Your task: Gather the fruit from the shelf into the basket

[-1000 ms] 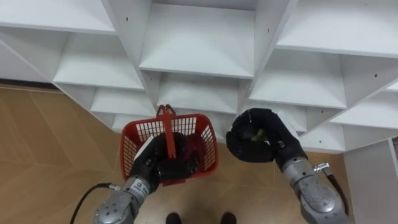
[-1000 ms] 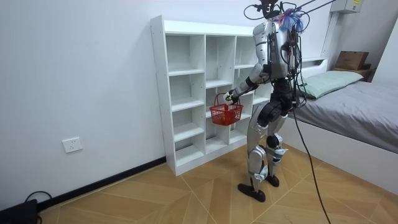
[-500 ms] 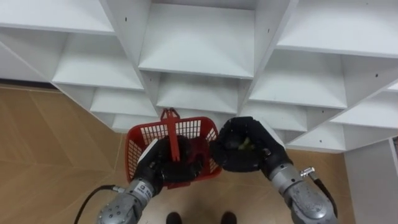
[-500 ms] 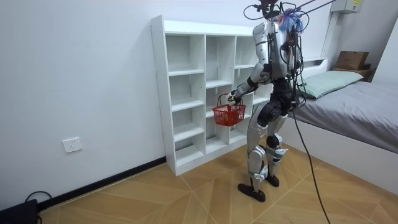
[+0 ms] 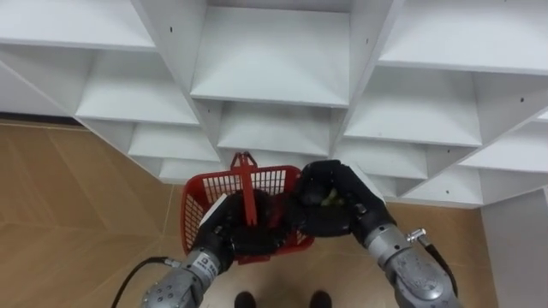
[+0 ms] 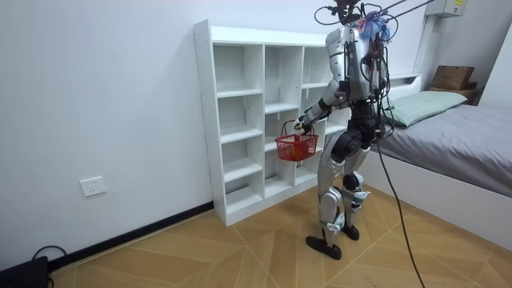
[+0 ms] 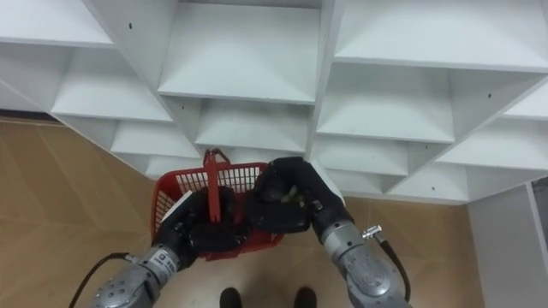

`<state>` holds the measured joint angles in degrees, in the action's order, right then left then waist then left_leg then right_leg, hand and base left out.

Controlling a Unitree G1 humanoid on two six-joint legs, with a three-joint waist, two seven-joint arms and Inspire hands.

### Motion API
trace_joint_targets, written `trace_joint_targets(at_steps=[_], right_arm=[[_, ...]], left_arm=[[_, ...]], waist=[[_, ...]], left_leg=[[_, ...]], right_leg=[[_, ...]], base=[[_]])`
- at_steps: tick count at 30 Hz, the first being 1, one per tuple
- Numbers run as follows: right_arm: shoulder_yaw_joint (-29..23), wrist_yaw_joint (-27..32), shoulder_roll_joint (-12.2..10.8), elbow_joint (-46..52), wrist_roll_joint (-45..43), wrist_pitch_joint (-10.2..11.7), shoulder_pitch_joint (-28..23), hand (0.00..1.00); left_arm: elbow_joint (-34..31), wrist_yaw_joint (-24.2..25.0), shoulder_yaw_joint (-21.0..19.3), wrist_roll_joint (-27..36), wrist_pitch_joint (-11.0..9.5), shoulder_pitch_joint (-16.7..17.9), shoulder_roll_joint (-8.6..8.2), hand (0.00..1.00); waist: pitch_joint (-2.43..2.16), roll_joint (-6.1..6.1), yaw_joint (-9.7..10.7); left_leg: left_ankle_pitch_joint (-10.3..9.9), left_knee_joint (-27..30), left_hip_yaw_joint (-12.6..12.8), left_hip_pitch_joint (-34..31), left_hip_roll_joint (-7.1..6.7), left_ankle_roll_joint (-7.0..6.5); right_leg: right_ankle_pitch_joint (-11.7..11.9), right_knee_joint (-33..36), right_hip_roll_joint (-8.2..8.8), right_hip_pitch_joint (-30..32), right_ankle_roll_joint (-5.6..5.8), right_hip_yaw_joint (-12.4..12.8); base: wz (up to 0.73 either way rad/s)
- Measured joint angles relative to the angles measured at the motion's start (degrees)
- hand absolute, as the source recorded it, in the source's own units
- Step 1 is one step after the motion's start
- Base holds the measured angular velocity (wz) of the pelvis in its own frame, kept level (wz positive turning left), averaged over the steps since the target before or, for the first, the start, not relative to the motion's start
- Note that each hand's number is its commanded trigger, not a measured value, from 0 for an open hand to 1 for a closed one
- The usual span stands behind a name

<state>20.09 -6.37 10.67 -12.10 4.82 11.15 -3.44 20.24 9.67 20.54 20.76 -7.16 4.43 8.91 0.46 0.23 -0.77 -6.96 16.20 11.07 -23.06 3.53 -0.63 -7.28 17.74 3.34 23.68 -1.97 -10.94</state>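
Location: Bedroom in a Home

A bed (image 6: 468, 140) with grey cover and green pillow (image 6: 428, 104) occupies one side. A white open shelf unit (image 6: 240, 120) stands against a plain white wall (image 6: 96, 88). The floor (image 6: 240, 256) is herringbone wood. A wall socket (image 6: 93, 186) sits low on the wall

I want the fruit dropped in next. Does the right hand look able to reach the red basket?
Probably yes: the right hand, curled round a green fruit, is over the red basket's rim, with nothing between; the left hand holds the handle.
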Motion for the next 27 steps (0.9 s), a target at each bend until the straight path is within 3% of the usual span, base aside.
trace_joint_targets(at_steps=[7,21,22,23,24,25,27], right_arm=[[2.4,0.0,-0.1,3.6,0.1,-0.1,-0.3,1.00],[2.2,2.5,-0.2,5.5,7.1,0.1,-0.1,1.00],[2.2,2.5,-0.2,5.5,8.5,0.1,0.0,0.94],[2.1,2.5,-0.3,5.5,9.0,0.1,0.1,0.60],[2.1,2.5,-0.3,5.5,9.2,0.1,0.2,0.40],[1.9,2.5,-0.6,5.5,9.8,0.1,0.2,0.06],[1.7,2.5,-1.0,5.5,10.7,0.1,0.2,0.00]], left_arm=[[0.0,0.0,0.7,0.4,-0.1,-0.4,-1.40,1.00],[-0.1,1.2,2.7,8.8,-2.1,-0.5,-1.66,1.00],[-0.1,1.2,2.8,8.8,-2.1,-0.6,-1.67,1.00],[-0.1,1.2,2.8,8.9,-2.1,-0.6,-1.67,1.00],[-0.1,1.2,2.8,8.9,-2.1,-0.6,-1.67,1.00],[-0.1,1.3,2.9,8.9,-2.1,-0.6,-1.69,1.00],[-0.1,1.6,2.9,8.9,-2.1,-0.6,-1.72,1.00]], waist=[[0.01,-0.01,-0.4],[0.31,-0.49,0.6],[0.36,-0.56,0.6],[0.40,-0.62,0.6],[0.40,-0.63,0.6],[0.41,-0.63,0.6],[0.41,-0.64,0.5]], left_leg=[[0.0,0.0,0.1,-0.3,0.00,0.05],[0.0,-0.1,0.2,-0.3,-0.06,0.04],[0.0,-0.1,0.4,-0.3,-0.03,0.04],[0.0,-0.1,0.5,-0.3,0.00,0.04],[0.0,-0.2,0.6,-0.3,0.01,0.04],[0.0,-0.2,0.7,-0.3,0.04,0.04],[0.0,-0.4,1.0,-0.2,0.07,0.05]], right_leg=[[0.0,0.0,0.00,0.3,-0.01,0.0],[0.0,-0.1,0.06,0.4,0.01,0.1],[0.0,-0.1,0.04,0.4,0.01,0.2],[0.0,-0.1,0.00,0.4,0.01,0.3],[0.0,-0.1,-0.02,0.5,0.01,0.4],[0.0,-0.1,-0.07,0.5,0.01,0.5],[0.0,-0.1,-0.11,0.7,0.00,0.7]], base=[[-0.01],[0.00],[0.00],[-0.03],[-0.04],[-0.04],[-0.05]])
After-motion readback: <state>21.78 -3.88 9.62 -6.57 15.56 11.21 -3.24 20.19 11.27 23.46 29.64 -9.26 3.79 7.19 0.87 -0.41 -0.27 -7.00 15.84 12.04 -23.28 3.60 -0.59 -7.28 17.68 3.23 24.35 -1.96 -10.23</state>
